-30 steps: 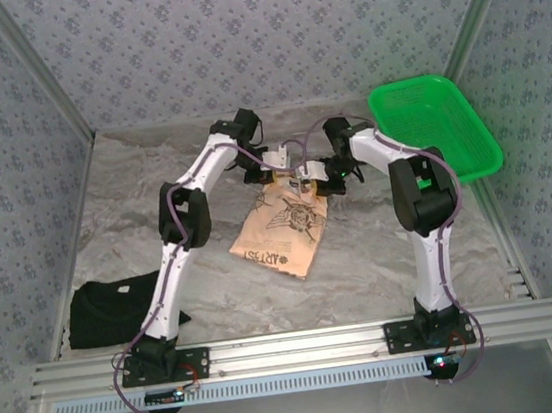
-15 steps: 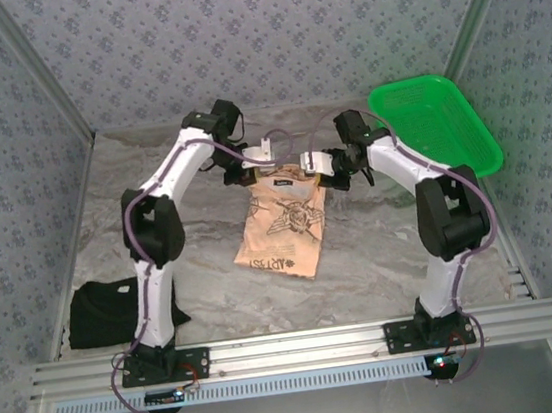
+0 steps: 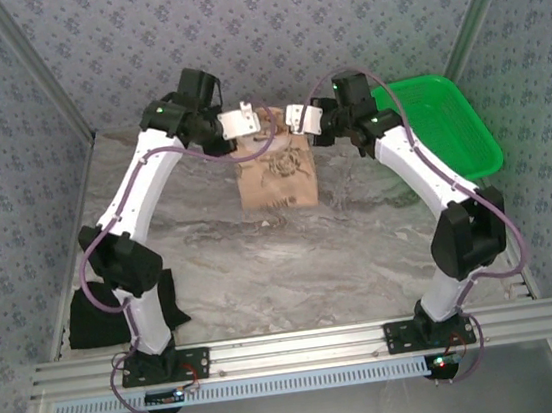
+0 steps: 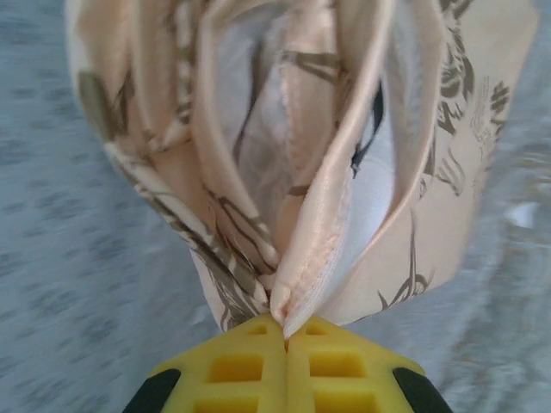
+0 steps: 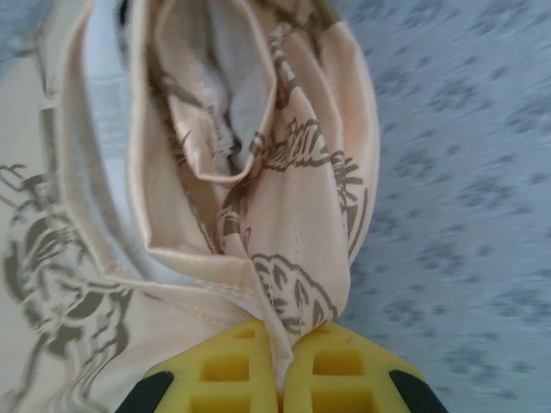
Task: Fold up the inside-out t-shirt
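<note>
while t-shirt (image 3: 275, 181) hangs bunched, green basket (image 3: 454, 134) right, black garment (image 3: 89, 325) front-left.

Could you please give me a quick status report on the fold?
Left gripper, right gripper: both shut on t-shirt. T-shirt hangs bunched between them, not folded. Green basket, black garment well clear.

The left arm (image 3: 138, 188) hid part of the black garment (image 3: 85, 328). The t-shirt (image 3: 275, 184) had its top edge lost behind the left gripper (image 3: 261, 121) and right gripper (image 3: 283, 120), its print too small to read. Up close, the table (image 4: 60, 258) was blurred.
</note>
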You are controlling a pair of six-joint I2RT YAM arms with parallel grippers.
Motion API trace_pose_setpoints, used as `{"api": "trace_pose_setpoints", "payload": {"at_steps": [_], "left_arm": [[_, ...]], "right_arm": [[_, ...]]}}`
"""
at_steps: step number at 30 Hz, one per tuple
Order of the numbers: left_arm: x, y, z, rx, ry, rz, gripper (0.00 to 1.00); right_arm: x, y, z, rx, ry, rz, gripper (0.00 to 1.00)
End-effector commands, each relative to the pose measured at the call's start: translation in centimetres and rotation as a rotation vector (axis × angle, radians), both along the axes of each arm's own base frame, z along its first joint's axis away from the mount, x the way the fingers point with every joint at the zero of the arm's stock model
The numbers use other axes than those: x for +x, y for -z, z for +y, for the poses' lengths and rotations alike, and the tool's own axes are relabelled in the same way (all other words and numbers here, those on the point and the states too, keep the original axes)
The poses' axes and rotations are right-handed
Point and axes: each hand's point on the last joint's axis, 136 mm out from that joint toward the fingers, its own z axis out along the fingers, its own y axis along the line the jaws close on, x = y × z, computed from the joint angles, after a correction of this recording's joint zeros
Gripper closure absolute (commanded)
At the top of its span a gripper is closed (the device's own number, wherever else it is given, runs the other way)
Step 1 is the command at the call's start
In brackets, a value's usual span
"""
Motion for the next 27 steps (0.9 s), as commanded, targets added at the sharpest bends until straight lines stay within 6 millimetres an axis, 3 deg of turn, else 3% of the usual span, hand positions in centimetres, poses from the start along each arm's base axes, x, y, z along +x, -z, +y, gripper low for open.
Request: {"api": "trace_pose_setpoints", "payload": {"at_steps": [1, 3, 4, 7, 9, 12, 14, 18, 21, 24, 27], "left_arm": [[0.5, -5.0, 1.3, 0.008, -0.089, -0.167, 1.0], [-1.0, -4.2, 0.7, 0.049, -0.041, -0.196, 1.0], [-2.0, -2.9, 0.4, 0.076, -0.011, -0.195, 1.0], [-6.4, 3.4, -0.6, 0.113, 0.09, -0.13, 1.0], [-9.7, 7.9, -1.5, 0.086, 0.102, -0.061, 1.0], [-15.0, 14.1, -2.2, 0.121, 0.12, 0.09, 1.0], [-17.3, 17.0, -1.8, 0.164, 0.105, 0.167, 1.0], [-21.0, 18.8, -0.4, 0.192, 0.062, 0.317, 1.0], [-24.8, 19.0, 0.4, 0.225, 0.12, 0.39, 1.0], [-27.9, 18.5, 0.3, 0.189, 0.169, 0.424, 1.0], [-31.7, 17.3, -1.3, 0.094, 0.278, 0.499, 1.0]], "right_arm": [[-1.5, -4.2, 0.1, 0.009, 0.017, -0.117, 1.0], [-3.0, -2.8, 0.3, -0.022, 0.005, -0.111, 1.0], [-3.7, -1.8, 0.3, -0.048, 0.014, -0.104, 1.0], [-7.5, 3.5, 0.8, -0.147, -0.023, -0.048, 1.0], [-11.4, 9.4, 1.4, -0.248, -0.09, 0.018, 1.0], [-15.0, 14.8, 1.5, -0.266, -0.065, 0.149, 1.0], [-17.6, 17.6, 0.9, -0.309, -0.065, 0.242, 1.0], [-23.4, 21.1, -1.5, -0.389, -0.095, 0.48, 1.0], [-26.0, 22.3, -3.2, -0.465, -0.064, 0.592, 1.0], [-28.4, 22.4, -3.7, -0.467, -0.05, 0.668, 1.0], [-31.7, 21.1, -2.7, -0.417, -0.174, 0.661, 1.0]]}}
